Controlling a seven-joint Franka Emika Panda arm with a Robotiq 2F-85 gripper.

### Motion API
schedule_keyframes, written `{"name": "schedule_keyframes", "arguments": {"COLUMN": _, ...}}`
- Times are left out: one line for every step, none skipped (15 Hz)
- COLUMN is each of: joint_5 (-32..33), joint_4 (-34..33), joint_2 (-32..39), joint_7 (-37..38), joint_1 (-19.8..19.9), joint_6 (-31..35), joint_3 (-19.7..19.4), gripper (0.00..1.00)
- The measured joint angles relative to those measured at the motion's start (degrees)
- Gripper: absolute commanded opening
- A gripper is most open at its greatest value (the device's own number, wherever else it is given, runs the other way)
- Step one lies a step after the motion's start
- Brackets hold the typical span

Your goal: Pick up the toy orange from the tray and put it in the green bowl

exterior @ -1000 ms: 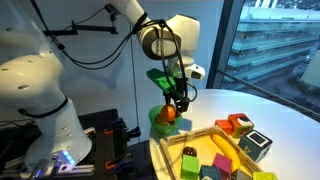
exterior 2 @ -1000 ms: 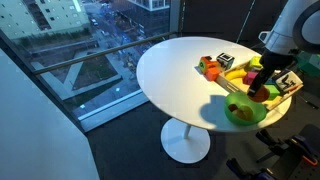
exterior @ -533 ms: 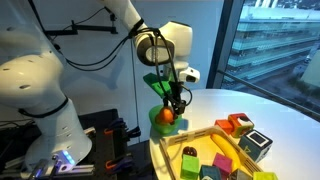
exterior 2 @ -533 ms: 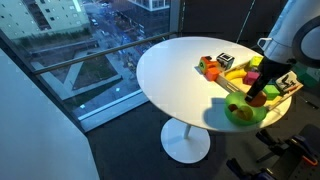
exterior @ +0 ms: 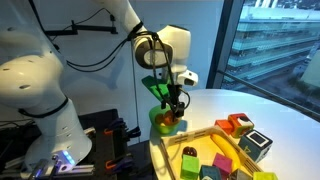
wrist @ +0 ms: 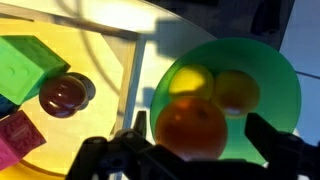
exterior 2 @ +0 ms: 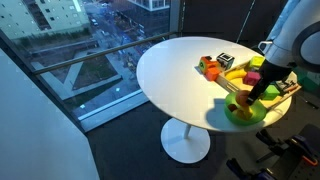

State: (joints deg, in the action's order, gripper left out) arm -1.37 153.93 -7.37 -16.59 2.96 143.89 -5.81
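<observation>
The toy orange (wrist: pixel 192 128) lies low in the green bowl (wrist: pixel 282 75) beside two yellowish balls. In the wrist view my gripper (wrist: pixel 195 142) stands right over it, jaws open, with a thin gap of green showing on each side of the orange. In both exterior views the gripper (exterior: pixel 172 108) (exterior 2: pixel 257 97) reaches down into the bowl (exterior: pixel 157 124) (exterior 2: pixel 243 112), and the orange (exterior: pixel 168 121) shows at its tip. The wooden tray (exterior: pixel 200 136) (exterior 2: pixel 282 95) sits just beside the bowl.
The tray (wrist: pixel 110 90) holds a green block (wrist: pixel 25 65), a dark purple ball (wrist: pixel 65 95), a magenta block (wrist: pixel 15 135) and several other coloured blocks (exterior: pixel 238 125). The bowl stands near the round white table's edge (exterior 2: pixel 160 95). A window is behind.
The gripper has come down with the orange, from just above the bowl into it. The jaws now stand apart from the orange.
</observation>
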Motion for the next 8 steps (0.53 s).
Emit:
{"name": "schedule_keyframes", "arguments": {"joint_5": 0.01, "joint_4": -0.13, "joint_2": -0.02, "joint_7": 0.0, "joint_1": 0.17, "joint_6": -0.69, "joint_3": -0.22, "gripper": 1.0}}
{"name": "schedule_keyframes", "arguments": {"joint_5": 0.04, "joint_4": -0.43, "joint_2": -0.07, "joint_7": 0.0, "joint_1": 0.38, "joint_6": -1.81, "joint_3": -0.52, "gripper": 1.0}}
{"name": "schedule_keyframes", "arguments": {"joint_5": 0.13, "joint_4": -0.86, "joint_2": -0.13, "joint_7": 0.0, "joint_1": 0.67, "joint_6": -3.14, "joint_3": -0.78, "gripper": 1.0}}
{"name": "schedule_keyframes", "arguments": {"joint_5": 0.41, "joint_4": -1.43, "joint_2": -0.23, "joint_7": 0.0, "joint_1": 1.1, "joint_6": -4.75, "joint_3": -1.02, "gripper": 1.0}}
{"name": "schedule_keyframes", "arguments": {"joint_5": 0.77, "joint_4": -2.02, "joint_2": -0.37, "joint_7": 0.0, "joint_1": 1.53, "joint_6": -6.31, "joint_3": -1.22, "gripper": 1.0}}
{"name": "schedule_keyframes", "arguments": {"joint_5": 1.23, "joint_4": -2.71, "joint_2": -0.54, "joint_7": 0.0, "joint_1": 1.95, "joint_6": -8.03, "joint_3": -1.43, "gripper": 1.0}}
{"name": "schedule_keyframes", "arguments": {"joint_5": 1.78, "joint_4": -3.42, "joint_2": -0.73, "joint_7": 0.0, "joint_1": 2.37, "joint_6": -9.83, "joint_3": -1.59, "gripper": 1.0}}
{"name": "schedule_keyframes", "arguments": {"joint_5": 2.31, "joint_4": -4.21, "joint_2": -0.91, "joint_7": 0.0, "joint_1": 2.77, "joint_6": -11.73, "joint_3": -1.73, "gripper": 1.0}}
